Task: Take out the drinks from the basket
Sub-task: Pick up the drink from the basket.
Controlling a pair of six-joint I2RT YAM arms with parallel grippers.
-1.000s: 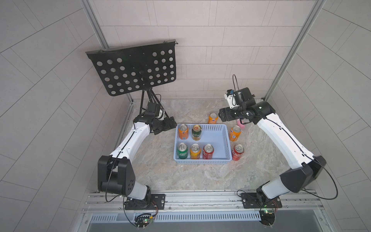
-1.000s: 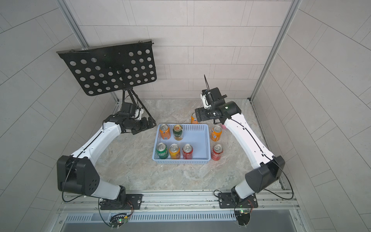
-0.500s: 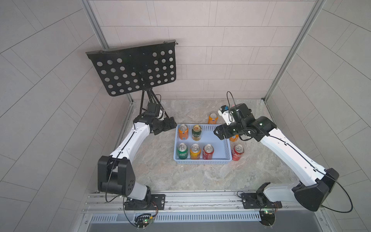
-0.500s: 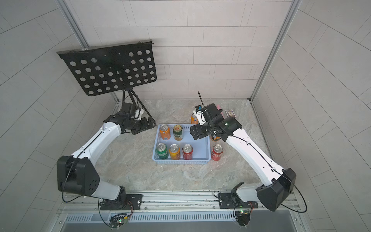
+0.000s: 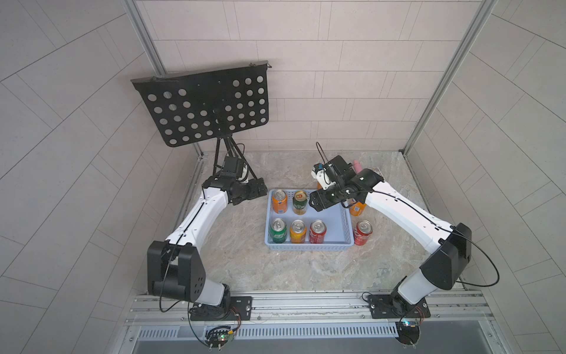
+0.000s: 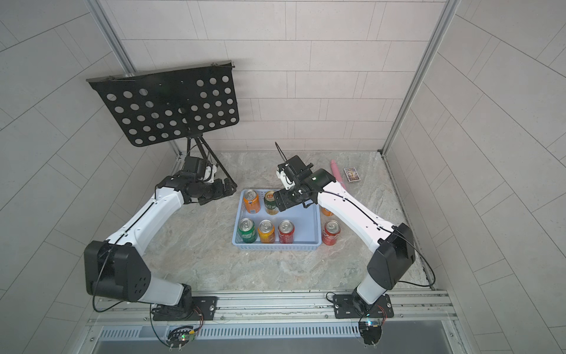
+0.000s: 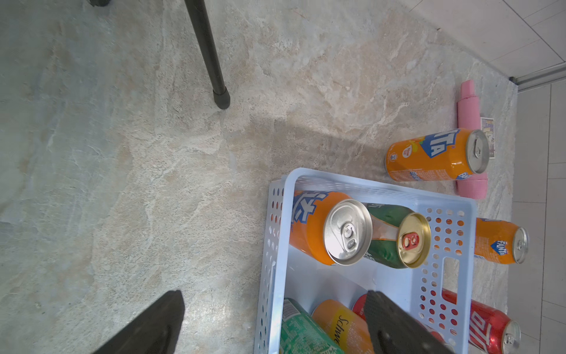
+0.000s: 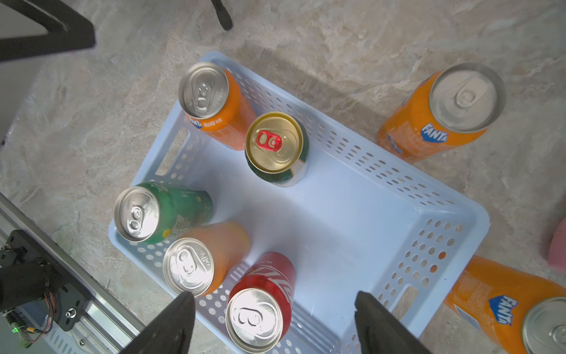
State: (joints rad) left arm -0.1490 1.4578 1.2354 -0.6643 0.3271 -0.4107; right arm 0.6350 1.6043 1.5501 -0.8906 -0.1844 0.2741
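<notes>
Since a second ago the right arm has swung in from beyond the basket's far right corner, so the right gripper [image 5: 315,204] now hangs over the basket's far half. The left arm has kept its place.

Near the surface's far left corner stands the black music stand [image 5: 202,110]. The left gripper [image 5: 256,189] hovers just off the far left corner of the basket [image 5: 306,246], fingers spread with nothing between them.

The light-blue basket sits about mid-surface with five cans upright in it. Along its far wall the orange can [image 5: 279,200] fills the left corner, with the dark green-gold can [image 5: 300,202] beside it. Along the near wall stand the bright green can [image 5: 278,230], the yellow-orange can [image 5: 298,231] and the red can [image 5: 318,231].

Just right of the dark green-gold can, the right gripper's jaws are parted and empty.

On the surface outside, a second orange can [image 7: 435,154] stands behind the far wall and a third orange can [image 8: 505,306] off the right end. A second red can [image 5: 363,233] stands by the near right corner. The pink tube [image 6: 337,171] lies toward the surface's far right corner.
</notes>
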